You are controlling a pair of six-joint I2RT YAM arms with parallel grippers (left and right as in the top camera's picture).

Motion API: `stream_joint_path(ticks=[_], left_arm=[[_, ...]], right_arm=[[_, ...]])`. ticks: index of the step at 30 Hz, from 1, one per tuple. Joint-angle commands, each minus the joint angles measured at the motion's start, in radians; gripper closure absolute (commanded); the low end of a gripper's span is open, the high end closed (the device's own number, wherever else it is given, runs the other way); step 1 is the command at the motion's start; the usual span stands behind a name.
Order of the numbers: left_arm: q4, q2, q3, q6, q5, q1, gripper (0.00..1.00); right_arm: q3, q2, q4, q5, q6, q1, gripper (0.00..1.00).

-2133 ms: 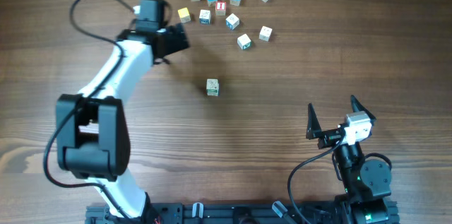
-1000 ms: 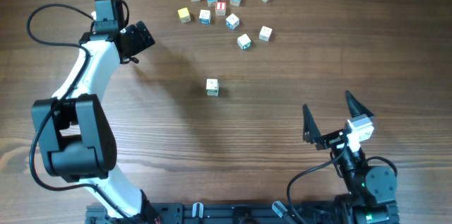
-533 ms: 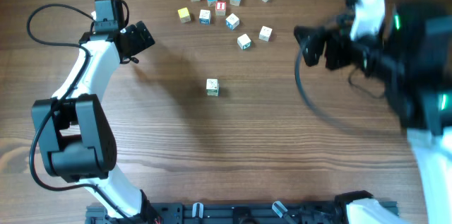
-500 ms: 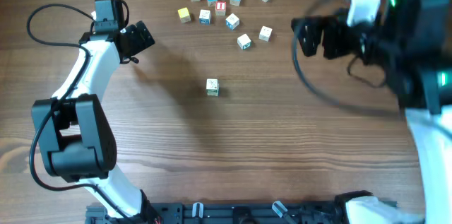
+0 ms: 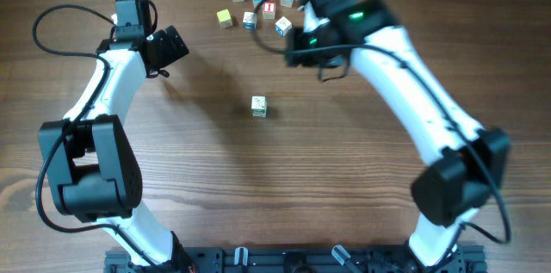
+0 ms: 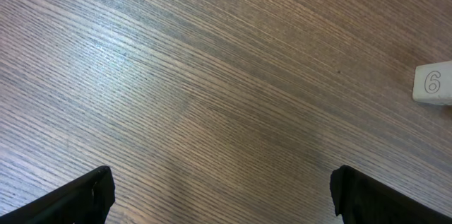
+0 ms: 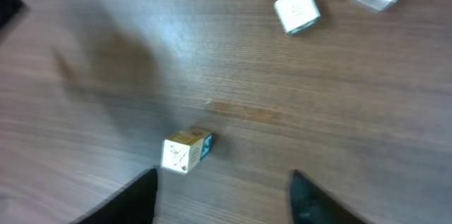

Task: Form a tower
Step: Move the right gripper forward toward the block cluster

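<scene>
In the middle of the table (image 5: 362,178), the tower (image 5: 259,106) is standing alone, well apart from both arms and from the loose cubes (image 5: 250,20) lying along the far edge. From above it is showing only a one-cube footprint, so its long axis is pointing straight up at the camera and its height cannot be told. The right gripper (image 5: 297,49) is hovering over the near edge of that scatter. Its fingers (image 7: 145,194) are standing apart and pinching nothing, with the tower standing just ahead of them. The left gripper (image 5: 168,47) is hanging far to the left, its fingers (image 6: 70,199) spread wide over bare wood and gripping nothing. A pale block (image 6: 432,83) marked 6 is showing at the right edge of the left wrist view. The right gripper is sitting nearer the tower, which is lying toward the robot's base and to that gripper's left. In my judgement, any cube taken here is going to need carrying that way, then lowering straight down the upright axis.
</scene>
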Motion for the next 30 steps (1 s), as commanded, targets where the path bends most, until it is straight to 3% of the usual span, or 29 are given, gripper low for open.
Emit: stream_joint_path(ticks=[1, 6, 14, 20, 25, 30], left_arm=[[0.000, 0.009, 0.010, 0.005, -0.006, 0.002, 0.00], [-0.001, 0.009, 0.010, 0.005, -0.006, 0.002, 0.00], [0.000, 0.009, 0.010, 0.005, -0.006, 0.002, 0.00], [0.000, 0.009, 0.010, 0.005, -0.006, 0.002, 0.00], [0.000, 0.009, 0.010, 0.005, -0.006, 0.002, 0.00], [0.000, 0.009, 0.010, 0.005, -0.006, 0.002, 0.00]], right_arm=[[0.018, 0.127, 0.023, 0.120, 0.056, 0.097, 0.26], [0.018, 0.255, 0.104, 0.173, 0.100, 0.221, 0.10], [-0.023, 0.320, 0.121, 0.230, 0.281, 0.264, 0.12], [-0.045, 0.352, 0.135, 0.198, 0.349, 0.265, 0.29], [-0.045, 0.352, 0.156, 0.202, 0.351, 0.265, 0.57], [-0.045, 0.352, 0.159, 0.232, 0.348, 0.266, 0.59]])
